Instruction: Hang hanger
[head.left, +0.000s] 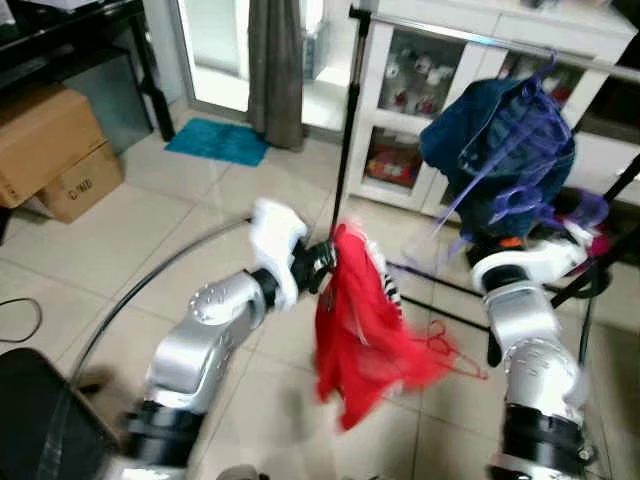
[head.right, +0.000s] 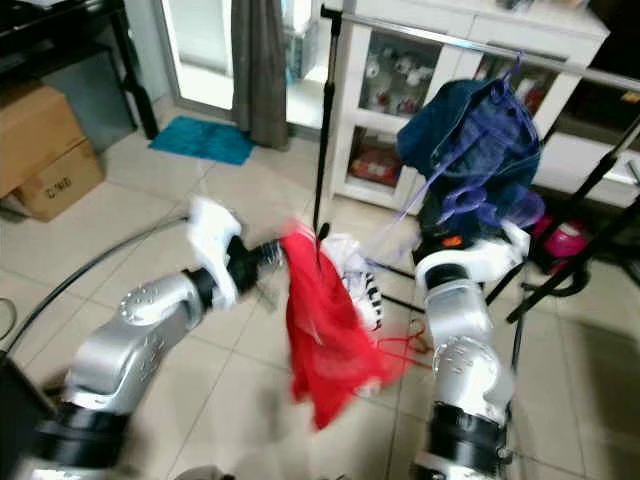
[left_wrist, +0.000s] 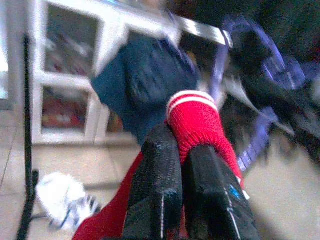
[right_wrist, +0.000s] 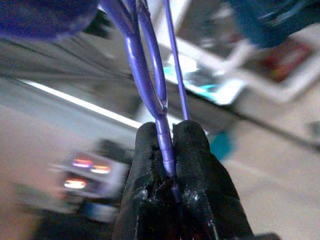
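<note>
**Hanger held up at the rail, red cloth kept aside**

Nearest the camera, the left gripper is clamped on a red garment, its two black fingers pinched tight over a ribbed red cuff with white stripes. The cloth hangs limp from that pinch, above the floor tiles. My guess is that it is held out there simply to keep it off the ground and clear of the work on the other side.

The right gripper is shut on the purple hanger, squeezing the thin stem where its wires meet. The right arm is raised toward the rail, and the hanger is empty, with a dark blue garment hanging separately behind it. Gripping at the stem would leave the hook free to go over the bar. Whether the hook is already seated I cannot tell, as the blur hides it; I judge the hanging step to be under way rather than finished.

On the floor under the rack lie a white cloth and what looks like a thin red hanger. Behind stands a white cabinet with glass doors. Farther left are a teal mat, a grey curtain and two cardboard boxes.

Counted: two grippers, both closed on something; two hangers, one purple, one red; three cloths, red, blue, white; one rail.
</note>
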